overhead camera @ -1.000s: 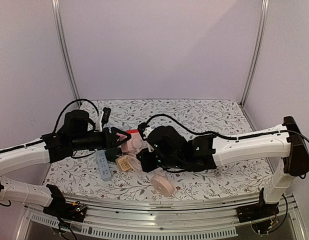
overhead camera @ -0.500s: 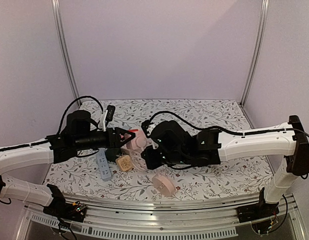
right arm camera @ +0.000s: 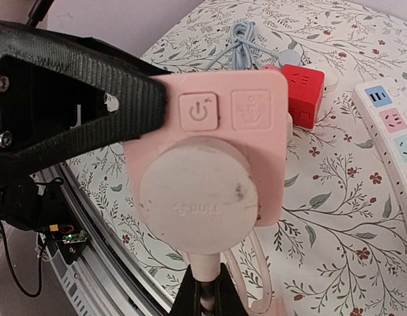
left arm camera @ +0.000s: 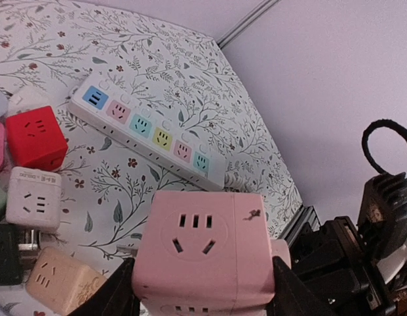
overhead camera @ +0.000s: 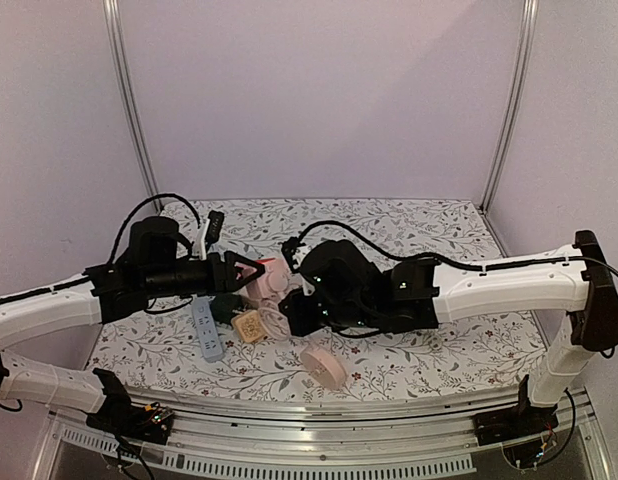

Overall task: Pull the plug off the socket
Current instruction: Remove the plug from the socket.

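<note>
The pink cube socket hangs above the table between the black fingers of my left gripper, which is shut on its two sides. A round pale plug sits flat against one face of the socket, pushed fully in. My right gripper is shut on the plug's neck where its pink cord comes out. In the top view the socket sits between the left gripper and the right wrist, whose fingertips are hidden under it.
A white power strip with coloured outlets lies on the floral table. A red cube, a white cube and a beige cube lie nearby. A round pink piece and a grey strip lie near the front.
Both wrists have shifted slightly over the table, still joined at the socket. The plug stays seated in it and neither grip has changed.
</note>
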{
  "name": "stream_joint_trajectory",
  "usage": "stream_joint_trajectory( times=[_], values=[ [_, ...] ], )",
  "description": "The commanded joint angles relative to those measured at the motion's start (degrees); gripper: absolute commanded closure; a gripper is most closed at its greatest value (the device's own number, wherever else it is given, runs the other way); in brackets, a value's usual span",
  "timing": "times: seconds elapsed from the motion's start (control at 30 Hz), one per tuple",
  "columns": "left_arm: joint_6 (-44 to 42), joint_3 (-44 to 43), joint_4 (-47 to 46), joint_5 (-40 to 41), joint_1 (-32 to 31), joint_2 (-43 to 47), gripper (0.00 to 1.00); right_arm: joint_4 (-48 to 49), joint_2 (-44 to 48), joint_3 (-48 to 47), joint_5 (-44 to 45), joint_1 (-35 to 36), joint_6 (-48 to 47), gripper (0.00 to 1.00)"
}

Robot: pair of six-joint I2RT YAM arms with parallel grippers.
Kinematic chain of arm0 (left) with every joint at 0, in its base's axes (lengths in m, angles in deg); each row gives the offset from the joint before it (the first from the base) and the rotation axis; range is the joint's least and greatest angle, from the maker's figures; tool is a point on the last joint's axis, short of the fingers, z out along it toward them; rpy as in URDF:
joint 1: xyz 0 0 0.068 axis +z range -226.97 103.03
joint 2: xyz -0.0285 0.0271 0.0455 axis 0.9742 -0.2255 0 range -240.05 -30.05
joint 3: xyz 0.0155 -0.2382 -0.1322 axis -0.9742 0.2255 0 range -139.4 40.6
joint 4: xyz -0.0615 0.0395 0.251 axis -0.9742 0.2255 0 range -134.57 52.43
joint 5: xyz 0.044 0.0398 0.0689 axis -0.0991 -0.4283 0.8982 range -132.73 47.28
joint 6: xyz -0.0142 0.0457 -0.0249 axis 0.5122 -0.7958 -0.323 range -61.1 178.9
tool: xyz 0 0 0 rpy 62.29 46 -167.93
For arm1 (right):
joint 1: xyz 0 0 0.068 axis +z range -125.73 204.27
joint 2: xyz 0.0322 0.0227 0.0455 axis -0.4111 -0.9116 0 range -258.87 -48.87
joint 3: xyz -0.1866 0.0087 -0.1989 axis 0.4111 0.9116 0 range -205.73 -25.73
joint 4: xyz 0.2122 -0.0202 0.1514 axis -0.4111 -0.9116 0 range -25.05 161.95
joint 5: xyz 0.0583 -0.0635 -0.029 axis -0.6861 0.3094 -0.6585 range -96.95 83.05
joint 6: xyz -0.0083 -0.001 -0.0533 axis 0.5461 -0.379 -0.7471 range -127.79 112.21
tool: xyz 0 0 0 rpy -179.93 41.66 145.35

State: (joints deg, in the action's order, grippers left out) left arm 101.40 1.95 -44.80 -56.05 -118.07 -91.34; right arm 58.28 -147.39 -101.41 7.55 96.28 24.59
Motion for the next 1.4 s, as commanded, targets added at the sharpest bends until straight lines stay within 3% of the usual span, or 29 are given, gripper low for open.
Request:
stream_joint_trajectory(
  times=[0.0, 0.23, 0.63, 0.97, 1.2, 1.37],
  values=[
    [1.15, -1.79, 6.26, 2.54, 2.56, 0.59, 0.94, -2.6, -1.71, 1.53, 4.92, -2.83, 2.47, 1.0],
    [-3.65, 0.22, 7.46, 4.38, 2.89, 2.71, 0.95, -2.56, -0.16, 1.1, 1.37, -3.52, 2.43, 1.0],
    [-12.53, 3.33, 13.6, 16.03, 1.9, 0.42, 0.98, -3.03, 9.5, -0.13, -2.05, -3.65, 3.01, 1.0],
    [-3.84, -0.14, 12.44, 8.68, 2.4, 3.02, 0.98, 0.29, 3.21, 7.19, -1.38, -3.52, 2.86, 1.0],
    [2.29, 0.55, 9.73, 3.43, 3.85, 4.42, 0.98, 0.73, -0.45, 7.37, -1.48, -3.42, 1.43, 1.0],
    [-1.45, 0.33, 11.93, 5.84, 4.1, 5.1, 0.98, 0.67, 0.72, 6.52, -1.43, -3.35, 1.1, 1.0]
  ],
)
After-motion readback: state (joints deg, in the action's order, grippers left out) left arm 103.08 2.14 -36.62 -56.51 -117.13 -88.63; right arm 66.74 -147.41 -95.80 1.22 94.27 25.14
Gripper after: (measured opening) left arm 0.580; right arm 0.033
